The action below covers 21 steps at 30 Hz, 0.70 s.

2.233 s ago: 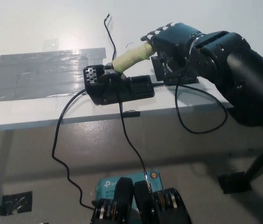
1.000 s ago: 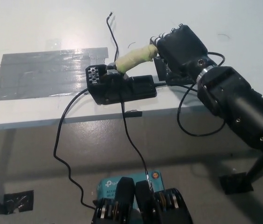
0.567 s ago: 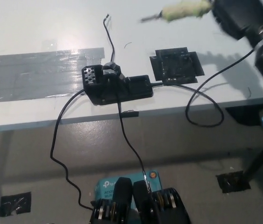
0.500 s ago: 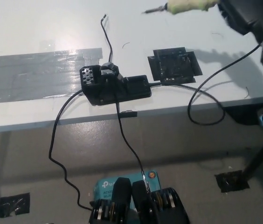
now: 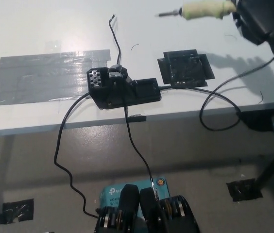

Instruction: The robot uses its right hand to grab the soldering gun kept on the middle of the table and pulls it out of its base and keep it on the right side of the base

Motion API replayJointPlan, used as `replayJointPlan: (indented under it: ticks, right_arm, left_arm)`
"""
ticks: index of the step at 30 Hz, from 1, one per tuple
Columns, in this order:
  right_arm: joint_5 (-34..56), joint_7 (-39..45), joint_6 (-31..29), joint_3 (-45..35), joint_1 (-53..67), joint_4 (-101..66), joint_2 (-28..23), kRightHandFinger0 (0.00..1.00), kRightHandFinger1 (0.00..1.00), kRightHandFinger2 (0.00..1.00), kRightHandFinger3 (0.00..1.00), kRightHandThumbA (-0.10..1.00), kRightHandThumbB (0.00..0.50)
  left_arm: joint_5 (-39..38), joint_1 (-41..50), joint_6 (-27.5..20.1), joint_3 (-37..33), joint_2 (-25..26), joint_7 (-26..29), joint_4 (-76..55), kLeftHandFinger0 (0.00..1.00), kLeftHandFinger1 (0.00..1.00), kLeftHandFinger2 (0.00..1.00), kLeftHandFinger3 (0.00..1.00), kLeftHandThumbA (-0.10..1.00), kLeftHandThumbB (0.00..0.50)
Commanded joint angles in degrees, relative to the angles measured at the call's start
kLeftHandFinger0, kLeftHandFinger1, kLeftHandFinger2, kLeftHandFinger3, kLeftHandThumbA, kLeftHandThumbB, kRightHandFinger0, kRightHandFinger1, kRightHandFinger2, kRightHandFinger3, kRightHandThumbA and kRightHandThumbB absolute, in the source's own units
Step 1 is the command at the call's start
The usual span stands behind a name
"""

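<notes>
One soldering gun (image 5: 202, 9) at 1 o'clock, one base (image 5: 122, 89) near centre, one black pad (image 5: 185, 69) at its 3 o'clock, and one grey tape patch (image 5: 44, 75) at 9 o'clock. One right hand (image 5: 258, 19) shows. Cables: perhaps three, loose.

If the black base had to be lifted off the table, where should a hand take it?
Grip the base across its long, flat right half, coming from above: that part is low and even, while the left end carries the raised holder and cables trailing off it.
</notes>
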Motion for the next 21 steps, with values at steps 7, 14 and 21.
replayJointPlan:
  ticks: [7, 14, 21]
  right_arm:
    - [6.08, 17.47, 11.02, -4.42, 4.46, -1.76, 3.63, 0.1, 0.22, 0.39, 0.51, -0.1, 0.083]
    - [6.69, 21.02, 15.16, -5.29, 8.84, -2.17, 7.07, 0.02, 0.12, 0.25, 0.67, -0.03, 0.0]
    - [10.45, 43.1, 26.37, -3.79, 7.27, -2.83, 7.99, 1.0, 1.0, 1.0, 1.0, 0.53, 0.007]
  left_arm:
    - [1.83, 0.01, 0.72, 0.3, 0.21, -1.01, -0.55, 1.0, 1.0, 1.0, 1.0, 0.56, 0.119]
    - [1.74, 0.24, 0.72, 1.0, 0.02, -1.34, -0.86, 1.0, 1.0, 1.0, 1.0, 0.56, 0.142]
    - [1.73, -0.35, 0.72, 0.96, -0.09, -1.59, -0.67, 1.0, 1.0, 1.0, 1.0, 0.55, 0.129]
